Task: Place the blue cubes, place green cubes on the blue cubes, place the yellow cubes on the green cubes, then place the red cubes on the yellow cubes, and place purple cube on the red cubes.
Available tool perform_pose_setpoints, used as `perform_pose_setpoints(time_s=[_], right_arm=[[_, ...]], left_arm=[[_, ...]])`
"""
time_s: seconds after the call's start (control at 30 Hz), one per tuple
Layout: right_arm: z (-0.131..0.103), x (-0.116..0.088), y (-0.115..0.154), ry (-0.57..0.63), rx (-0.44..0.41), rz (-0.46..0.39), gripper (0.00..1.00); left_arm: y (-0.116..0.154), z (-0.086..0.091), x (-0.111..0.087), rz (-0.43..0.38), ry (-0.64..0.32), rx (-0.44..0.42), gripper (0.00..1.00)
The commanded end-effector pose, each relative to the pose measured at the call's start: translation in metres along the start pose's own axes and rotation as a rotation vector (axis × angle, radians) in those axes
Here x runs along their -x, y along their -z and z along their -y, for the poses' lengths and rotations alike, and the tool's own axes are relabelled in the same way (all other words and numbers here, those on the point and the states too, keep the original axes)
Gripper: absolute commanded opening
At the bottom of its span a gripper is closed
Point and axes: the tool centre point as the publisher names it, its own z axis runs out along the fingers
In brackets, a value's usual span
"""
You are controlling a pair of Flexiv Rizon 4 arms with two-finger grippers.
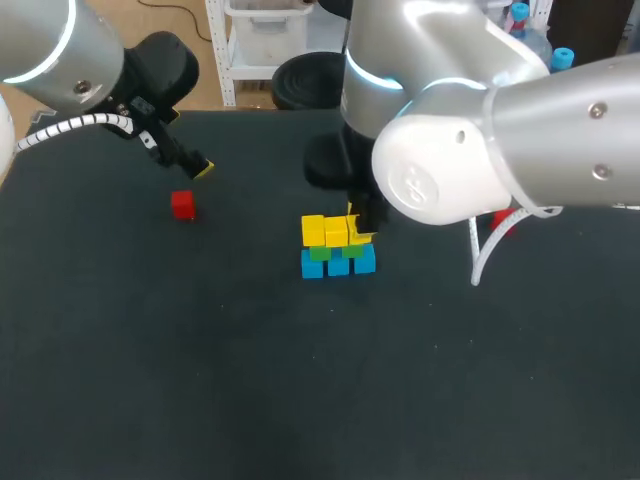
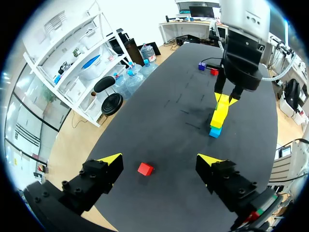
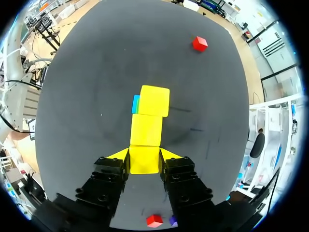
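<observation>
Cube stack (image 1: 337, 248) of three tiers stands near the middle of a matte black surface (image 1: 200, 400).

Arms: right arm (image 1: 560, 110) has a glossy silver-white casing with rounded joints. It comes in from the right and reaches over the stack. The left arm (image 1: 50, 50) has the same finish and a black wrist, and is over the far left part of the surface.

Pincers: both have black blocky fingers with yellow wedge tips.
- The right pincer (image 3: 145, 154) is pinching the end yellow cube (image 3: 144, 164) from two sides. That cube sits in line with the top row, at the stack's right end.
- The left pincer (image 2: 159, 158) has its fingers spread wide and touches nothing. It hangs above the surface.

Tiers, all smooth solid-coloured cubes:
- Bottom: blue cubes (image 1: 338, 265), three in a row, resting on the surface.
- Middle: green cubes (image 1: 319, 252), mostly hidden between the other tiers.
- Top: yellow cubes (image 1: 313, 230), three in a straight row counting the pinched one, with faces touching.

Loose pieces:
- The loose red cube (image 1: 182, 205) lies alone, well apart from the stack and near the left pincer. In the left wrist view it lies below and between the spread fingers, apart from both.
- The second red cube (image 3: 154, 220) and the purple cube (image 2: 202, 66) lie just beside each other on the right arm's side of the stack. That arm largely hides them in the head view.
</observation>
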Motion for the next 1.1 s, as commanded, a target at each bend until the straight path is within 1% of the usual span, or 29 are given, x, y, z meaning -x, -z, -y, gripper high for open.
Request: perform_pose_setpoints(time_s=[0.03, 0.07, 0.1, 0.13, 0.53, 0.7, 0.8, 0.9, 1.1], right_arm=[[0.001, 0.000, 0.000, 0.002, 0.002, 0.002, 0.29], [0.001, 0.000, 0.000, 0.003, 0.003, 0.002, 0.54], [0.001, 0.001, 0.000, 0.002, 0.004, 0.002, 0.95], [0.000, 0.001, 0.000, 0.002, 0.005, 0.001, 1.00], [-0.001, -0.002, 0.002, -0.001, 0.008, 0.003, 1.00], [-0.001, -0.006, 0.013, -0.014, -0.032, -0.009, 1.00], [0.000, -0.015, 0.023, -0.037, -0.060, -0.020, 1.00], [0.002, -0.030, 0.032, -0.060, -0.072, -0.051, 1.00], [0.005, -0.070, 0.039, -0.147, -0.069, -0.091, 1.00]], left_arm=[[-0.001, -0.002, 0.000, 0.001, -0.002, -0.004, 1.00], [-0.001, -0.002, 0.000, 0.001, -0.002, -0.004, 1.00], [-0.001, -0.002, 0.000, 0.001, -0.002, -0.004, 1.00], [-0.001, -0.002, 0.000, 0.001, -0.002, -0.004, 1.00], [-0.001, -0.002, 0.000, 0.001, -0.002, -0.004, 1.00], [-0.001, -0.002, 0.000, 0.001, -0.002, -0.004, 1.00], [-0.001, -0.002, 0.000, 0.001, -0.002, -0.004, 1.00], [-0.001, -0.002, 0.000, 0.001, -0.002, -0.004, 1.00], [-0.001, -0.002, 0.000, 0.001, -0.002, -0.004, 1.00]])
